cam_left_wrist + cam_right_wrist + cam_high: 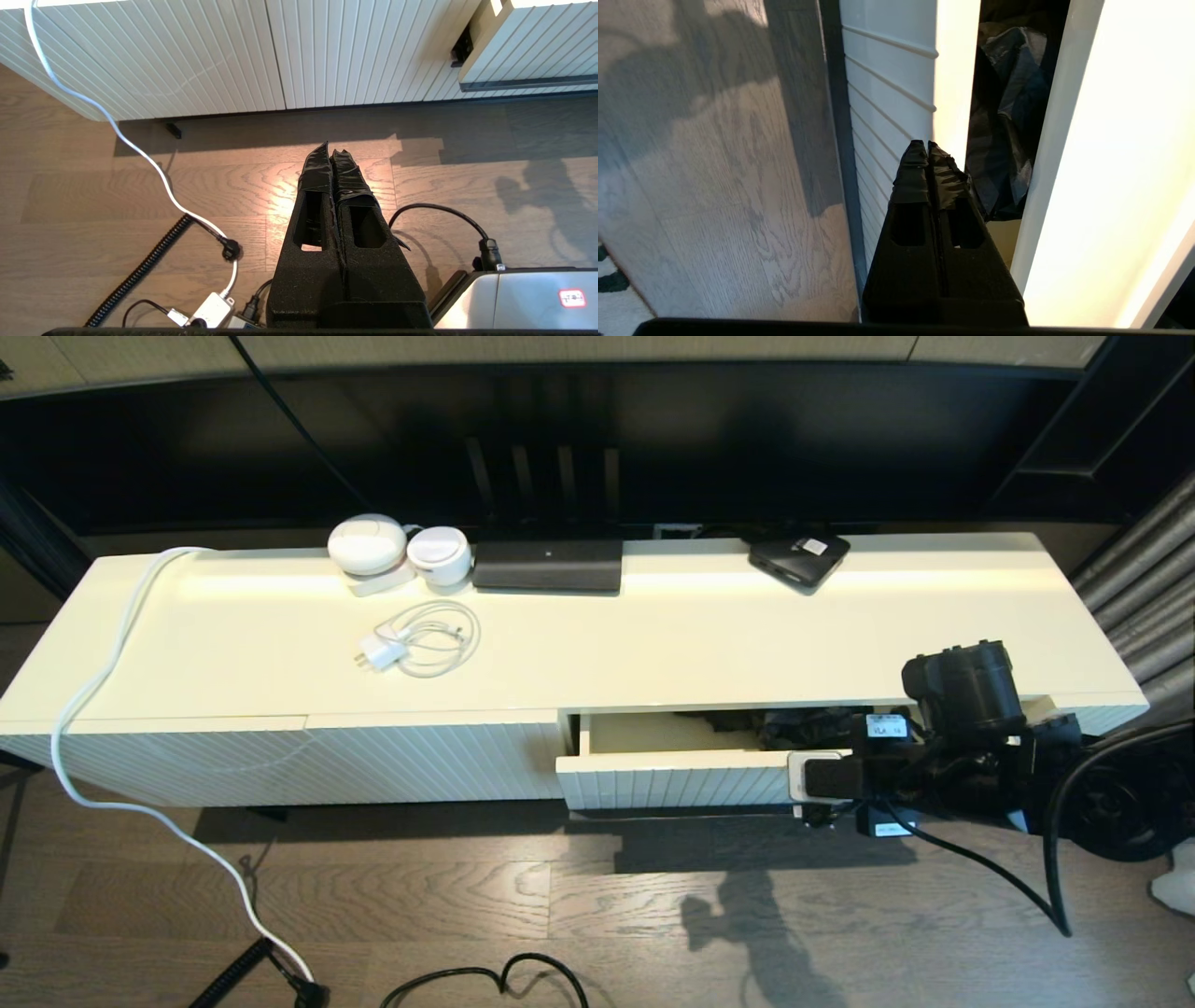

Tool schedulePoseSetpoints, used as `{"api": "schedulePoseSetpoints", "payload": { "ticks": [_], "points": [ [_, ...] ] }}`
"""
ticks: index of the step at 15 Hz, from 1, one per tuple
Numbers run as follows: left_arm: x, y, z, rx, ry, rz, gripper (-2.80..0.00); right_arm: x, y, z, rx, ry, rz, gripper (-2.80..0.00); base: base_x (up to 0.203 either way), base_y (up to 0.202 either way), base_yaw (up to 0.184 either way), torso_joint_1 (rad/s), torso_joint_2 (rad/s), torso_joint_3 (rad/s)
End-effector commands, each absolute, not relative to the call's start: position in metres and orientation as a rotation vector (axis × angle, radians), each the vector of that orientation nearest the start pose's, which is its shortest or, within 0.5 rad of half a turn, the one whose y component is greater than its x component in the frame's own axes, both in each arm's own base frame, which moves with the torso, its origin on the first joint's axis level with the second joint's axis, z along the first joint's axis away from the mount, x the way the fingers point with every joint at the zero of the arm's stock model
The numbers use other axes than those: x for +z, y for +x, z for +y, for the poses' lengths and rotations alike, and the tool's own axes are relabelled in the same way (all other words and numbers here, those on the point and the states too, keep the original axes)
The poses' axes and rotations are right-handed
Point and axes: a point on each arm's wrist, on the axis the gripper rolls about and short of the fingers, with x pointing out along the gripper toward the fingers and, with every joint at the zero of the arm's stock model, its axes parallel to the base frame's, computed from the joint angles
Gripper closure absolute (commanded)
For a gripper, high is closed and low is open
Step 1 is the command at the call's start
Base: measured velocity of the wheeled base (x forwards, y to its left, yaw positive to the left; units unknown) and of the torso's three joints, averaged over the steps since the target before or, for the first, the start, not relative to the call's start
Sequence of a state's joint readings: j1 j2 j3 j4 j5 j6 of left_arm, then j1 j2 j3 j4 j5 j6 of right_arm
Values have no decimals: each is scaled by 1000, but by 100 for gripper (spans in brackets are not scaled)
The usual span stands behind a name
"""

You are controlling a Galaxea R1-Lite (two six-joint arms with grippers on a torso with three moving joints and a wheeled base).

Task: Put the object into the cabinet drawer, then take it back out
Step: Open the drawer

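The cabinet drawer (672, 784) stands partly pulled out at the cabinet's right half; its fluted front (887, 93) and dark lower edge (836, 116) show in the right wrist view. The object, a black folding umbrella (803, 726), lies inside the drawer with its bunched fabric (1008, 116) filling the gap under the cabinet top. My right gripper (927, 144) is shut and holds nothing. It sits at the drawer front's upper edge near the middle; whether it touches the front I cannot tell. My left gripper (331, 151) is shut and empty, hanging over the wood floor.
On the cabinet top (709, 635) are two white round devices (367, 546), a white charger with coiled cable (420, 639), a black router (548, 565) and a flat black box with a white label (798, 558). A white cable (93, 709) and black cords (140, 270) lie on the floor.
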State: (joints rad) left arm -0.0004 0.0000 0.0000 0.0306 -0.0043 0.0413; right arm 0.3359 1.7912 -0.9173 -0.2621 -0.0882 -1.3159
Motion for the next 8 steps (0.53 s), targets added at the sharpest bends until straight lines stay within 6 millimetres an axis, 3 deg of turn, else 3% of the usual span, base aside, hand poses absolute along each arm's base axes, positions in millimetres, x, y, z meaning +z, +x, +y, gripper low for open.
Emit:
{"api": "schedulePoseSetpoints", "payload": {
  "ticks": [1, 4, 8],
  "points": [
    [72, -23, 0, -5, 41, 29, 0, 157, 294, 103, 601, -1403, 326, 0, 0, 0, 0, 0, 0, 0],
    [72, -23, 0, -7, 41, 29, 0, 163, 286, 107, 616, -1413, 305, 0, 0, 0, 0, 0, 0, 0],
    [72, -23, 0, -5, 41, 29, 0, 171, 306, 114, 588, -1418, 275, 0, 0, 0, 0, 0, 0, 0]
  ]
}}
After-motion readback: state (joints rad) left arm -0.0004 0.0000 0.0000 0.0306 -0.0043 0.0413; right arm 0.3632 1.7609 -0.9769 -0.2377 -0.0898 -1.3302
